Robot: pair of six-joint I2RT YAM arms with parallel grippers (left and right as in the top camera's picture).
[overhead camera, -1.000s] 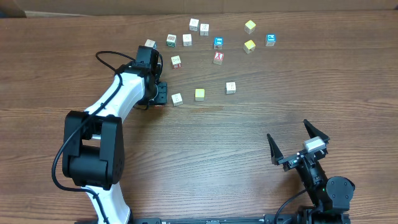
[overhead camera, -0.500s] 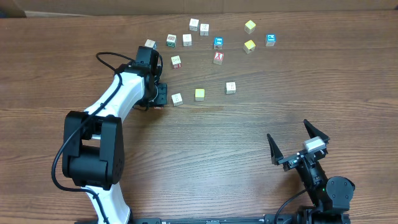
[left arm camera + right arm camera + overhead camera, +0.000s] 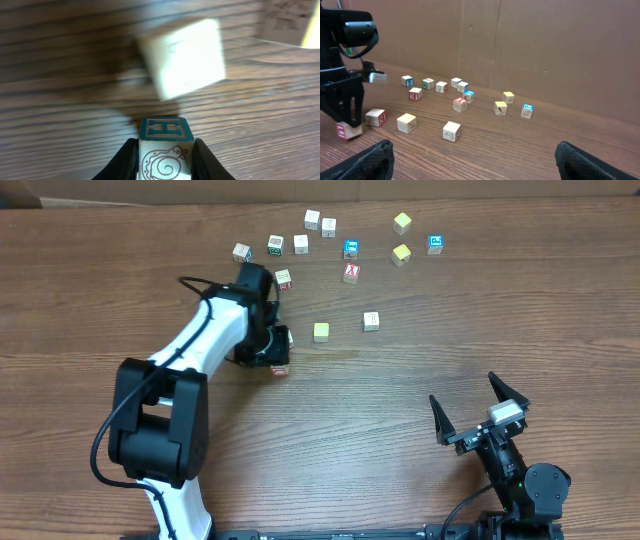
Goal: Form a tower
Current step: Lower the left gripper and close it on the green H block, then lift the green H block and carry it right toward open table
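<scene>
The left gripper has swung right and its fingers have drawn in. It now clamps 1 cube, the teal H cube, snail face toward the camera. Just ahead lies a pale cube, apart from it, so stacking is probably about to start. No tower stands yet; every cube lies single. Further right sit a yellow cube and the right gripper, spread wide and empty. Overhead, the left arm hides the pale cube. The wrist view blurs its marks, and I cannot tell whether the held cube touches the table.
</scene>
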